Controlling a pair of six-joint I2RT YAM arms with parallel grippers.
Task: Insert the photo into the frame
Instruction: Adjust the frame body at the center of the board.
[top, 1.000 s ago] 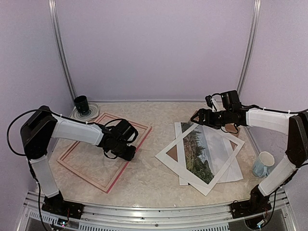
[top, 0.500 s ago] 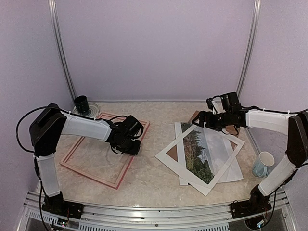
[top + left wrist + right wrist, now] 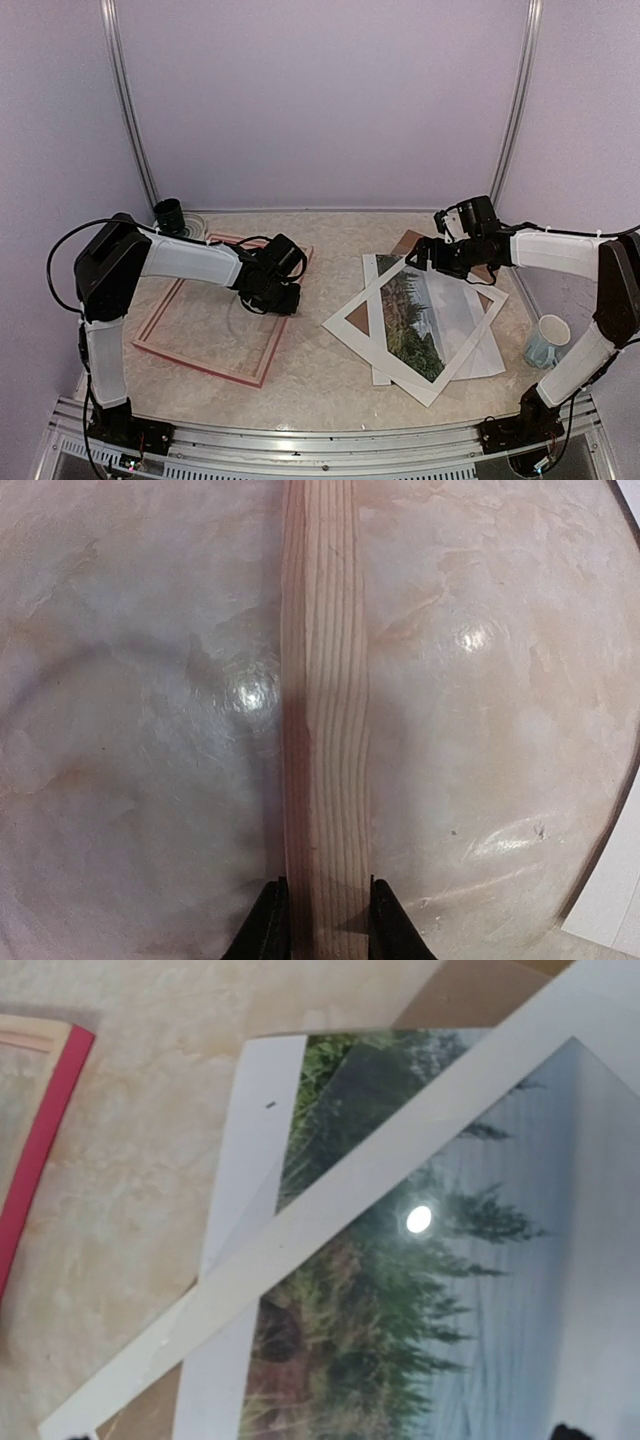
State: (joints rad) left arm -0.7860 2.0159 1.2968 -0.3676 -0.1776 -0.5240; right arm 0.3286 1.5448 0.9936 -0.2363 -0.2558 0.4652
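Pink-red edging marks the frame (image 3: 200, 361), which lies flat at the left of the table (image 3: 320, 385), pale wood back up, presumably so that it can be loaded from behind. Its opening holds nothing, only tabletop. The left gripper (image 3: 278, 298) is pinched onto the right-hand rail. Well apart to the right, the photo (image 3: 425, 315) lies on a brown backing board (image 3: 357, 318) under a skewed white mat (image 3: 383, 360). The right gripper (image 3: 425, 255) hovers over the photo's far corner, jaws spread wide and holding nothing. A dark cup (image 3: 168, 214) at the back left and a pale mug (image 3: 545, 340) at the right stand out of the way; whether either has anything in it I cannot tell from here.

From the left wrist, both fingertips press the sides of the wood rail, a narrow grip fit for sliding the frame.

From the right wrist, the mat's strip crosses the print diagonally, so the photo is not free to lift; the frame's pink corner shows at the left edge.
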